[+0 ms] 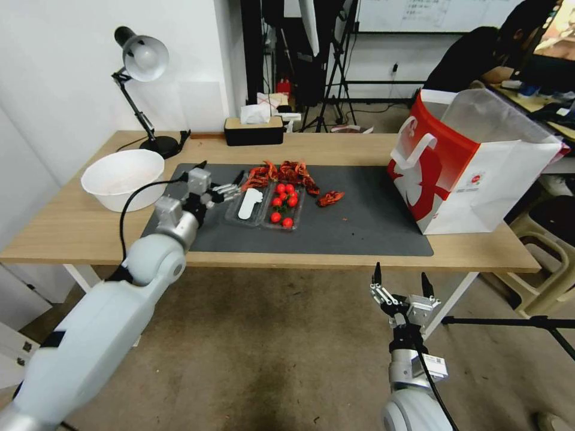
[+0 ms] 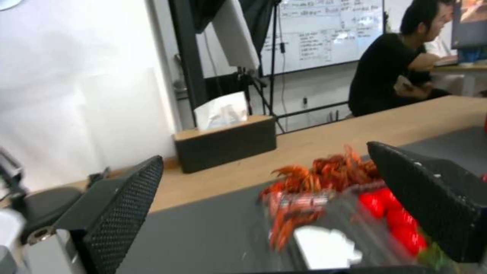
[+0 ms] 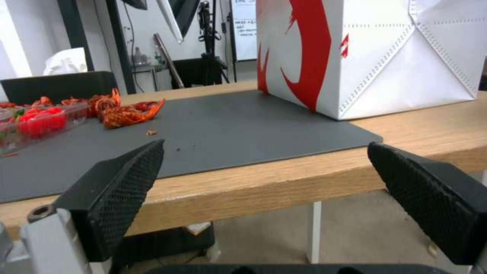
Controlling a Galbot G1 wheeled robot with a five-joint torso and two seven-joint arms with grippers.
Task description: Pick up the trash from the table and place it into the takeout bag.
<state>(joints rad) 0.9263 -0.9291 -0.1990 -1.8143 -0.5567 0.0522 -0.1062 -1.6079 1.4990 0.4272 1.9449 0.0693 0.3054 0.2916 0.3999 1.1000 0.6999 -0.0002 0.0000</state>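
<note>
Here, right tool (image 1: 401,278): hung low in front of the bench's near edge, slightly above the height of the top, fingers wide apart, holding nothing.
Left tool (image 1: 235,184): was over the left part of the dark mat (image 1: 359,221), fingers apart and empty, tips just beside the far-left corner of the clear tray (image 1: 263,206).
Clear tray: lay on the mat left of centre. It had two compartments side by side, a white piece in the left one and cherry tomatoes (image 1: 283,200) in the right one.
Key relation: the tray lay directly ahead of the left tool and slightly to its right. Its long axis ran roughly near-to-far, so its long left edge faced the tool. In the left wrist view the tray sat low between the spread fingers.
Nearer arm: the left, clearly; the right tool was well apart from the tray.
Contact: no fingertip touched the tray rim.
Crayfish shells (image 1: 284,172): were heaped against the tray's far end. One loose piece (image 1: 330,197) lay just to the right of it.
Takeout bag (image 1: 479,173): stood upright with its mouth open at the right end of the bench (image 1: 335,146), well apart from the tray and nearer the right tool.
Judgement: a grip would likely go across the tray's short width; the carry to the bag would run rightward across the whole mat.
</note>
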